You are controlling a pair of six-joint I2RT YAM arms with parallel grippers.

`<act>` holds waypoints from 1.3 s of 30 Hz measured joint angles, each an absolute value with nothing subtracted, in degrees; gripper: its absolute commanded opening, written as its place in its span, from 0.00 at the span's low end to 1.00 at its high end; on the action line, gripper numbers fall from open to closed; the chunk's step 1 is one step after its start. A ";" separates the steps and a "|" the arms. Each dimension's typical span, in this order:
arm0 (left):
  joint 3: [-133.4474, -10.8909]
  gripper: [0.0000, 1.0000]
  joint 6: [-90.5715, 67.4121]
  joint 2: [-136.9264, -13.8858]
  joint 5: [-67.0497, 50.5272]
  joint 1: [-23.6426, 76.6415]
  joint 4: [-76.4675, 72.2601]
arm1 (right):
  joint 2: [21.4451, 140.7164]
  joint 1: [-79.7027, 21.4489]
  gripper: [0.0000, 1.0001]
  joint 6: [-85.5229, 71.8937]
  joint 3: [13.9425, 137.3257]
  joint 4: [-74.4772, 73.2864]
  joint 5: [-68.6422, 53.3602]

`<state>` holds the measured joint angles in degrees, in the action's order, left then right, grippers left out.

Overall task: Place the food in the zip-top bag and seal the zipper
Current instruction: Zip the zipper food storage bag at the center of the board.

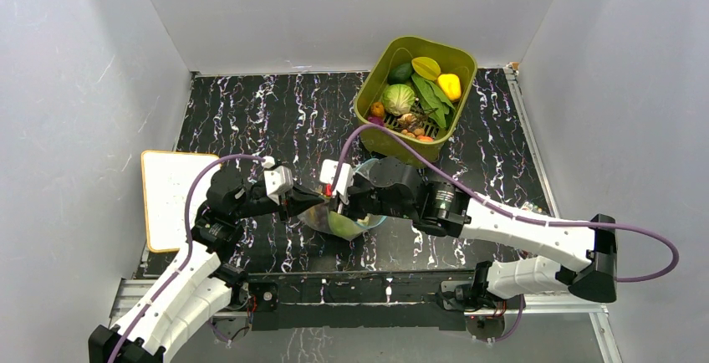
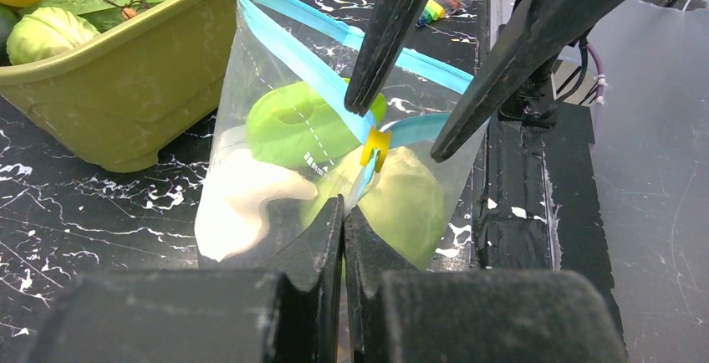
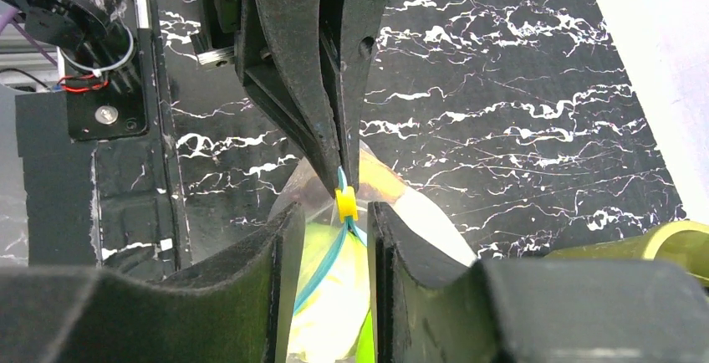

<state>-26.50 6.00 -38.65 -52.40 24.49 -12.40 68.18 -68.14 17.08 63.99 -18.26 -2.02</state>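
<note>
Black marbled table (image 1: 251, 112) with green tub (image 1: 369, 95), white board (image 1: 171, 196), zip-top bag (image 1: 343, 227)

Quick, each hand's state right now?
Left hand: closed on the zipper.
Right hand: open, straddling the zipper.

**Legible markings.** No text, label, brand, number or sign could be read in any of the 3 views. A short line of pale print (image 2: 314, 162) on the zip-top bag (image 2: 276, 62), seen from the left wrist, was too small to make out.
</note>
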 measured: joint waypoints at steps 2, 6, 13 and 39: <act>-26.48 0.00 6.02 -38.65 -52.62 24.49 -12.40 | 68.73 -68.14 0.27 18.17 63.99 -18.24 -2.15; -26.44 0.00 6.00 -38.65 -53.08 24.49 -12.38 | 69.69 -68.14 0.23 19.44 63.99 -18.22 -2.59; -25.41 0.00 5.96 -36.82 -52.86 24.49 -12.58 | 70.54 -68.14 0.02 20.58 63.96 -17.58 -3.42; -25.21 0.00 3.60 -40.01 -58.46 24.60 -20.78 | 68.38 -67.53 0.00 19.33 62.02 -16.97 -5.63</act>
